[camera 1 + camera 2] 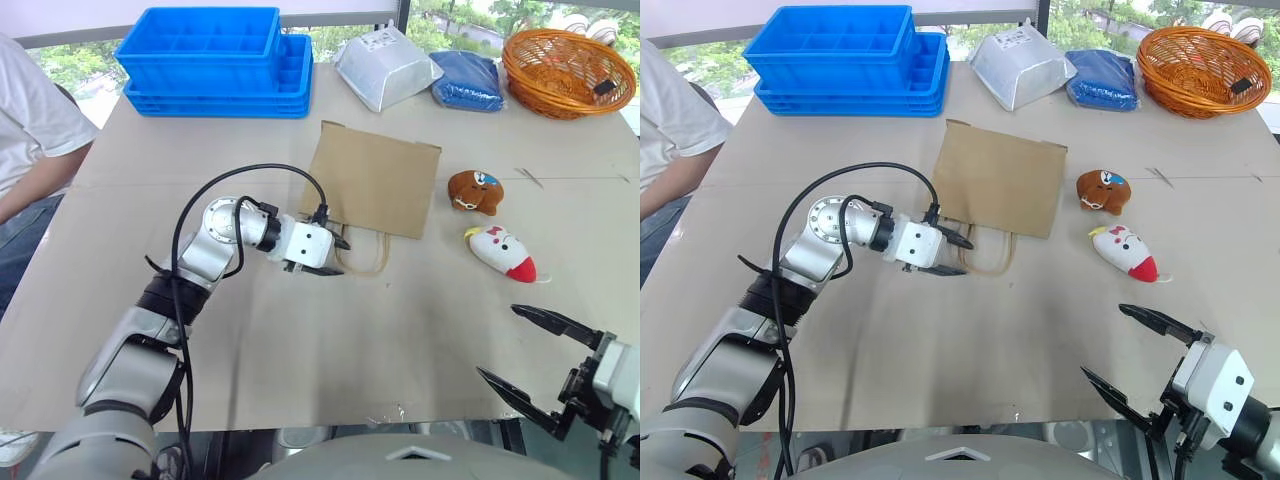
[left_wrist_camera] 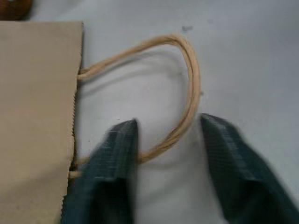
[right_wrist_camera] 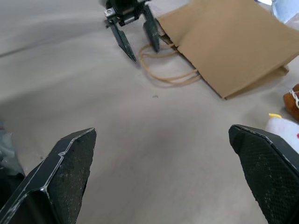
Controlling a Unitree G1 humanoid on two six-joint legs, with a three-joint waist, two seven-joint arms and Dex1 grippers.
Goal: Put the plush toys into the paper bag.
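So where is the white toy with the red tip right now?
The white toy lies on the table, on the robot's right side. It is just in front of the brown toy and to the right of the flat paper bag.

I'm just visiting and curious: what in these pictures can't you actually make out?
- Paper bag: lies flat; its inside is hidden by its own upper side.
- Orange basket: a dark item in it is too small to identify.
- Brown plush toy: mostly cut off by the right wrist view's edge.
- Person: cut off at the edge.
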